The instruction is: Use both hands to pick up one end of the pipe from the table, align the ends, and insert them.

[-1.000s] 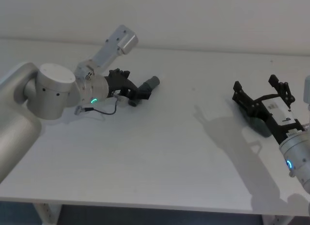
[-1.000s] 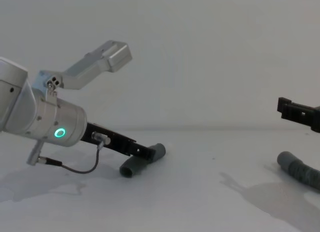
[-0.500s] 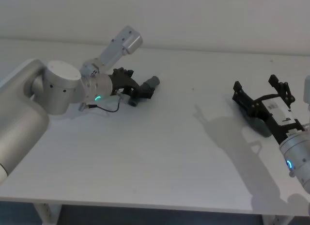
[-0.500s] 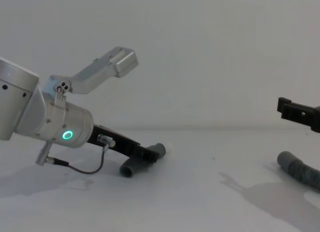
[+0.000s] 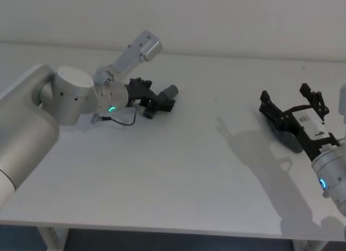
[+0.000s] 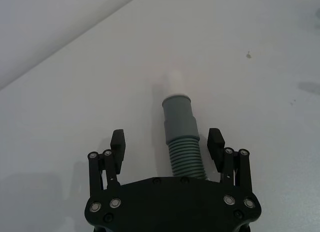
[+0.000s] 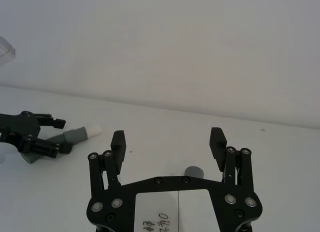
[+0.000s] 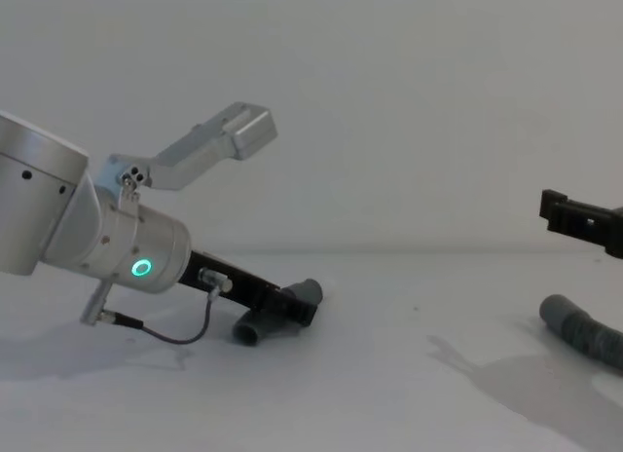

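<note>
The left tool (image 6: 167, 140) has been pushed further forward over the last second. Its fingers are spread on either side of the ribbed body of the short hose piece (image 6: 185, 152), whose cuff (image 6: 177, 109) juts ahead on the bench (image 5: 178, 170). A closing grasp seems due next. The right tool (image 7: 167, 137), likewise spread, has been kept above the longer piece (image 8: 584, 333).

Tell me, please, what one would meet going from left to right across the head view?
Left arm's green ring light → left gripper, open astride the short hose piece → white table → right gripper, open over the longer hose piece.
</note>
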Robot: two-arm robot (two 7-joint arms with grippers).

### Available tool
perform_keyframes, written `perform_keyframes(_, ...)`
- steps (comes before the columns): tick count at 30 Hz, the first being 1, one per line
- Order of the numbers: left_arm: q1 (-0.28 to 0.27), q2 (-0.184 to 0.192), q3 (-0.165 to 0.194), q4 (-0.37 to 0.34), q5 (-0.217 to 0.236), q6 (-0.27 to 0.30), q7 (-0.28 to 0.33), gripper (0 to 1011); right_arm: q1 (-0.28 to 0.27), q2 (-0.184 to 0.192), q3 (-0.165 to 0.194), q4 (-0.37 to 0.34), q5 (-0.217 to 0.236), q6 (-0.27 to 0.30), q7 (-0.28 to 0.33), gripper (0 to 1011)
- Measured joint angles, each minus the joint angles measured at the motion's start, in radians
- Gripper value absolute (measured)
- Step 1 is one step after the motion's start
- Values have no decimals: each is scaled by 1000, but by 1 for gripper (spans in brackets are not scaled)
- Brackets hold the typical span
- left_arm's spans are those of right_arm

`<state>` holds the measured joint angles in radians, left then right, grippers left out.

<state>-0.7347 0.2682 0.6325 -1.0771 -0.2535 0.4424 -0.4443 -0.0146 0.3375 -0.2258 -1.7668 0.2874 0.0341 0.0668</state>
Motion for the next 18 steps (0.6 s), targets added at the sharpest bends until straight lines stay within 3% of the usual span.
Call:
perform_keyframes(8,-8,-10,-2,18,1,0,-10,993,0,0,0,0,0,0,0,1001)
perform_keyframes(13,-11,-14,-4,25,1,1,-15,909,0,0,0,0,0,0,0,1001)
perform_keyframes(18,-13,-17,-4,30,1,2,-19,747,0,0,0,0,0,0,0,1001)
